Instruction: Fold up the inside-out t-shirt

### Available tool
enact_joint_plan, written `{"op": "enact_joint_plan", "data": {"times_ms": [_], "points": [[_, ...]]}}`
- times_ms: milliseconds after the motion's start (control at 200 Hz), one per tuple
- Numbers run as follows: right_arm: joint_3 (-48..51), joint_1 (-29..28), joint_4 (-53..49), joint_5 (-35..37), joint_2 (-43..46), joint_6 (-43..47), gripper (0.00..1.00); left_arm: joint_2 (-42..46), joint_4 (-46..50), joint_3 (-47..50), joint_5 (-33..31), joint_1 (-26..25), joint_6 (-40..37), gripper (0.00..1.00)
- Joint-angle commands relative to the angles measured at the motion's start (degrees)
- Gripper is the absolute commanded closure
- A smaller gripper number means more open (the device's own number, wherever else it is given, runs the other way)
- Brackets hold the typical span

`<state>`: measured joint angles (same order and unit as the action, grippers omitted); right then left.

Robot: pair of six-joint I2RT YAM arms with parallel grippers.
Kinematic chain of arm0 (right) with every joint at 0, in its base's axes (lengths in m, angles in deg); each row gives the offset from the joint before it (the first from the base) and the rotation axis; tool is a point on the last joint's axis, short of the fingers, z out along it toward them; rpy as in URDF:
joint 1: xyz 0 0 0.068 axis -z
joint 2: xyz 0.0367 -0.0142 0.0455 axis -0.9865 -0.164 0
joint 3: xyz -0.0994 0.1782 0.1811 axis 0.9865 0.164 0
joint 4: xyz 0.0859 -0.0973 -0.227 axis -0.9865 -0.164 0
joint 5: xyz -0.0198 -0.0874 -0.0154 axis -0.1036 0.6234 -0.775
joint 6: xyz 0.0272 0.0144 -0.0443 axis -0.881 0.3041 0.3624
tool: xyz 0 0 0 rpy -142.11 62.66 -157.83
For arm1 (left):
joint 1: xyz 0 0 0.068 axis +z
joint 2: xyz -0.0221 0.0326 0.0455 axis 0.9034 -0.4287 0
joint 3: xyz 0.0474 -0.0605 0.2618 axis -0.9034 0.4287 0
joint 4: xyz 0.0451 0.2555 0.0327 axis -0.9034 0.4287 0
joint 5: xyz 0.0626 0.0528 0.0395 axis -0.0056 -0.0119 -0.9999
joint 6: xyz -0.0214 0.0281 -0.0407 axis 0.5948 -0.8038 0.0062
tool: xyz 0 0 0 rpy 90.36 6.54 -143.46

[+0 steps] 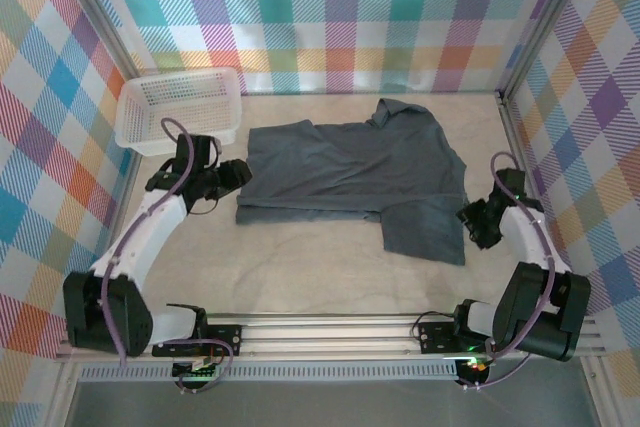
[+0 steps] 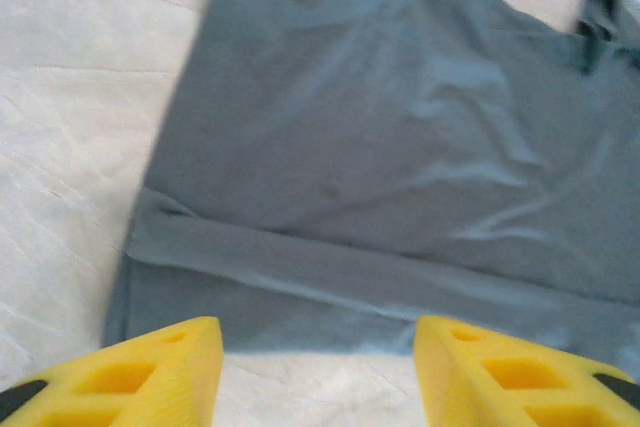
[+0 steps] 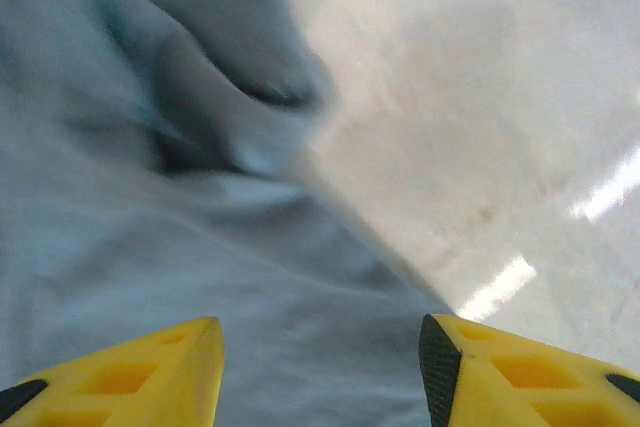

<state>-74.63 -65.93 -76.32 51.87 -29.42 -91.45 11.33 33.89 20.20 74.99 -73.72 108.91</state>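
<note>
The inside-out t-shirt (image 1: 350,172) lies spread flat in the middle of the table, dark blue-grey, with its near edge folded over in a band and one part hanging toward the front right. My left gripper (image 1: 235,175) sits just off the shirt's left edge. In the left wrist view the left gripper (image 2: 318,347) is open, bare table between its yellow fingers (image 2: 170,372), and the t-shirt (image 2: 400,147) starts just ahead. My right gripper (image 1: 470,217) is at the shirt's right edge. In the right wrist view the right gripper (image 3: 320,347) is open above the t-shirt (image 3: 150,247), holding nothing.
A white lattice basket (image 1: 180,107) stands at the back left, close behind the left arm. Checked walls close in the table on three sides. Bare beige table (image 1: 300,267) runs between the shirt and the arm bases.
</note>
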Motion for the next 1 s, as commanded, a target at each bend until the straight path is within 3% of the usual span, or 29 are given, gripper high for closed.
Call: {"op": "enact_joint_plan", "data": {"times_ms": [0, 100, 195, 260, 395, 535, 740, 825, 905, 1000], "points": [[3.7, 0.0, -1.5, -3.6, -3.6, -0.2, 0.45, 3.1, 1.9, 3.9, 4.1, -1.7, -2.5, 0.43], [3.8, -1.0, -0.2, -5.5, -7.1, 2.2, 0.54, 5.2, 2.6, 4.9, 3.6, -1.9, -3.1, 0.41], [1.8, -3.0, 0.1, -8.6, -9.8, 3.4, 0.88, 4.8, 3.7, 4.6, 2.5, -2.0, -3.6, 0.41], [-0.1, -5.9, -0.5, -9.8, -9.3, 3.2, 1.00, 4.3, 3.8, 4.5, 2.4, -2.0, -3.6, 0.41], [-6.3, -12.2, -3.2, -13.9, -8.3, 2.9, 1.00, 3.6, 3.1, 4.9, 2.2, -2.2, -2.9, 0.40], [-14.5, -13.8, 0.2, -20.7, -12.2, -2.1, 1.00, 2.2, 1.0, 6.0, 3.2, -2.5, -1.9, 0.38], [-38.8, -10.8, 0.0, -9.2, -29.4, -9.5, 1.00, -0.4, -1.2, 6.0, 4.7, -3.0, -1.5, 0.18], [-50.4, -7.3, -2.1, -8.7, -39.2, -9.7, 1.00, -1.4, -1.2, 5.4, 5.0, -3.0, -2.0, 0.15], [-62.2, -6.2, -8.0, -12.0, -47.8, -5.6, 0.69, -1.9, -1.3, 5.1, 5.1, -3.1, -2.1, 0.13], [-67.0, -6.2, -13.8, -14.4, -50.7, -1.1, 0.57, -2.8, -1.3, 4.7, 4.7, -3.3, -1.6, 0.13]]}}
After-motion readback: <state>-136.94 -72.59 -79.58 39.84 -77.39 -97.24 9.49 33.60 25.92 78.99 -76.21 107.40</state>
